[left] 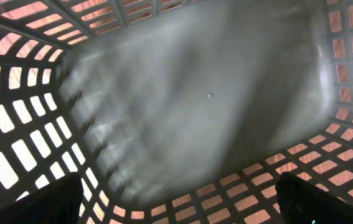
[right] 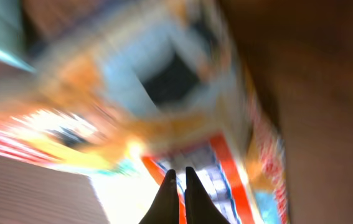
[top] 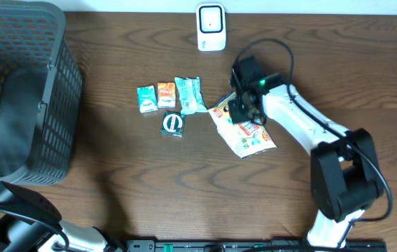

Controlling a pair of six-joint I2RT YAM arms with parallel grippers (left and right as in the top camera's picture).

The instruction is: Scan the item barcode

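Though blurred, claw seemingly on packet.

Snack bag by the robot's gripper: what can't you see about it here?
- Barcode: overhead, the right gripper covers part of the snack bag; none shows.
- Bag print: right wrist view, blurred.
- Whether it's gripped: same blur.
- Labels on the small packets: overhead, too small.
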